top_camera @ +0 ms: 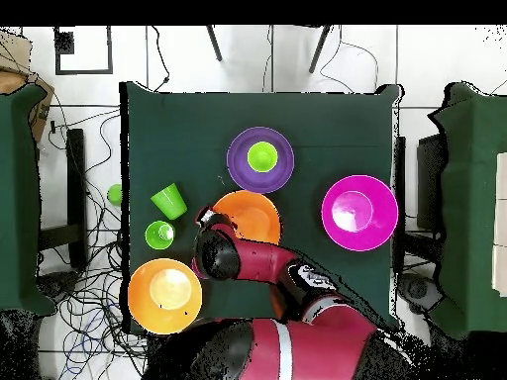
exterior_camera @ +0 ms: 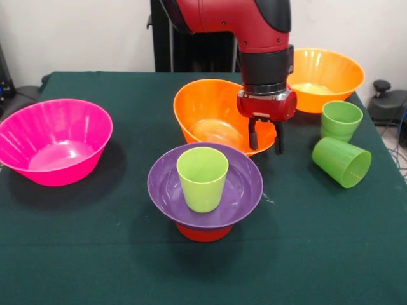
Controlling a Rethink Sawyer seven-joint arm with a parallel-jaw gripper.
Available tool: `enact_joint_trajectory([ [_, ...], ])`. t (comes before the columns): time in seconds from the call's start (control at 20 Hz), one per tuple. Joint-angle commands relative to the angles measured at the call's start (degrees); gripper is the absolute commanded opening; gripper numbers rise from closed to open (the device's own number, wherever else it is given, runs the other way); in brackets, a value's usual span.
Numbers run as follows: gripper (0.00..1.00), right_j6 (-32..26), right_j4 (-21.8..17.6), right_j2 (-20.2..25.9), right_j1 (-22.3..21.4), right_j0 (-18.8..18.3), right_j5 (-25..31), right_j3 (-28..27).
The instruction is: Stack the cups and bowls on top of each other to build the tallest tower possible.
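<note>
The tower stands near the table's middle: a small orange bowl upside down at the bottom, a purple bowl on it, and a yellow-green cup upright inside. My gripper hangs open and empty just behind and to the right of the tower, in front of a tilted orange bowl. A second orange bowl sits at the back right. A pink bowl is on the left. One green cup stands upright, another lies on its side.
A small green object lies on the floor beside the table's edge among cables. Further green-covered tables stand on either side. Open green cloth lies along the front of the table.
</note>
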Motion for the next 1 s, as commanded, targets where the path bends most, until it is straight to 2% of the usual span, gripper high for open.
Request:
enact_joint_trajectory([
  [0.05,0.00,7.2,3.2,-0.9,6.2,2.0,0.6,-6.1],
  [0.7,0.00,7.2,4.3,-2.0,5.3,3.2,2.6,-5.9],
  [1.0,0.00,7.7,3.6,-4.0,5.1,4.2,-1.7,-5.4],
])
